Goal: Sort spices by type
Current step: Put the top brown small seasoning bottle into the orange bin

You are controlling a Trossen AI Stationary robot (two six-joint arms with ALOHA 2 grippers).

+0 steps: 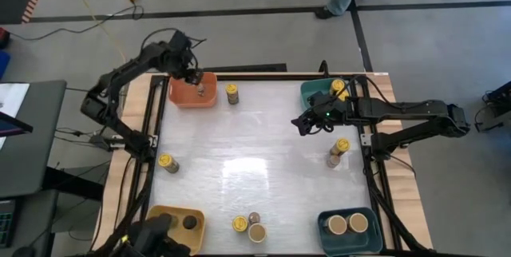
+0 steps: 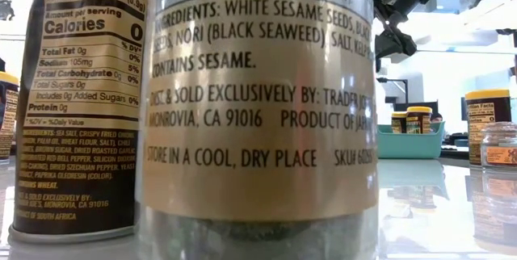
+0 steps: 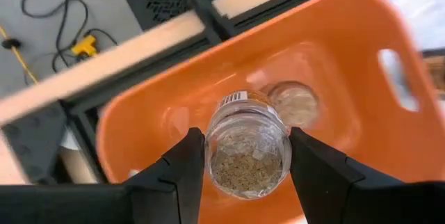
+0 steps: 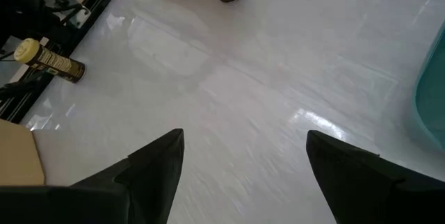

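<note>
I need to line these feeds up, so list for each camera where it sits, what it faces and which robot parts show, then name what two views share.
High: overhead, straight down on the table; both arms.
Low: tabletop height, level, blocked by two close jars; an arm top right.
Left wrist: above the orange bin; left end effector around a clear jar.
Right wrist: over bare tabletop; right end effector open, empty.
Shared: orange bin, high and left wrist.

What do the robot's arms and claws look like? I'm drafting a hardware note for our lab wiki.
Both arms are dark, nearly black, built from slim jointed links with dark cables running along them. The left claw has two broad, flat, matte black fingers with angular edges. The right claw has the same black wedge-shaped fingers. A small green light glows near the right arm's wrist. No markings are legible.
</note>
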